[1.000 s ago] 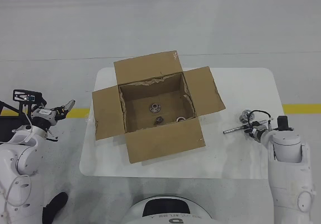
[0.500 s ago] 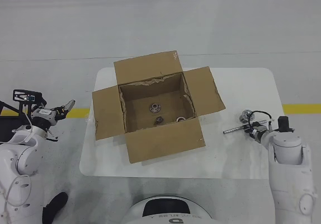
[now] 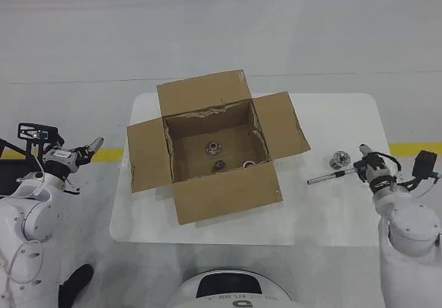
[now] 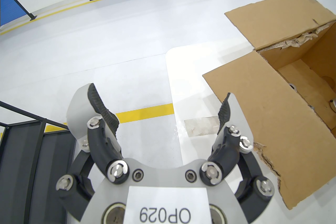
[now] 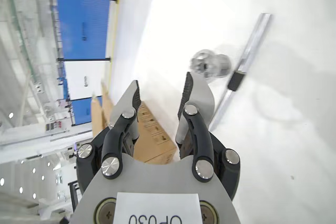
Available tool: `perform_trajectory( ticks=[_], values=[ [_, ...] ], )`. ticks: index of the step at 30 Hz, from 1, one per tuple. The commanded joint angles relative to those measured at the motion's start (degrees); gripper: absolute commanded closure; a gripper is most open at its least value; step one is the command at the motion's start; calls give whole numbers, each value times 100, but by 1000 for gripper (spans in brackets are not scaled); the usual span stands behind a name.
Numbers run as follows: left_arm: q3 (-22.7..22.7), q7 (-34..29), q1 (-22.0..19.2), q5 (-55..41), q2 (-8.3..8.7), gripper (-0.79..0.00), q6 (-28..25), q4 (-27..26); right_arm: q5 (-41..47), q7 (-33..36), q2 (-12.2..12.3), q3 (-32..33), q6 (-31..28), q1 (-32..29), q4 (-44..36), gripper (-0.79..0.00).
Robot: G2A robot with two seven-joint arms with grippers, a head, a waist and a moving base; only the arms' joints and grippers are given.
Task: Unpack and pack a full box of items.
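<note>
The cardboard box (image 3: 205, 94) stands on the white table (image 3: 321, 219) with all four flaps folded outward. Its floor holds a dark round part (image 3: 215, 147), a second dark part (image 3: 219, 165) nearer the robot, and a white ring (image 3: 247, 163) beside that. To the right of the box, a metal rod (image 3: 325, 178) and a round metal fitting (image 3: 339, 161) lie on the table just beside each other. The right gripper (image 5: 161, 89) is released and empty, near the fitting. The left gripper (image 4: 158, 93) is released and empty, beyond the table's left edge.
</note>
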Motion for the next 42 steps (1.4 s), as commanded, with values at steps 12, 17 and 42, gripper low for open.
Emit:
perform_trajectory(
  ticks=[12, 17, 42],
  values=[
    [0, 0, 0, 0, 0, -785, 0, 0, -1015, 959, 82, -1333, -598, 762, -467, -785],
    [0, 0, 0, 0, 0, -785, 0, 0, -1015, 959, 82, -1333, -598, 762, -467, -785],
    [0, 0, 0, 0, 0, -785, 0, 0, -3761, 3812, -341, -5921, -112, 5135, 1901, -785]
  ],
)
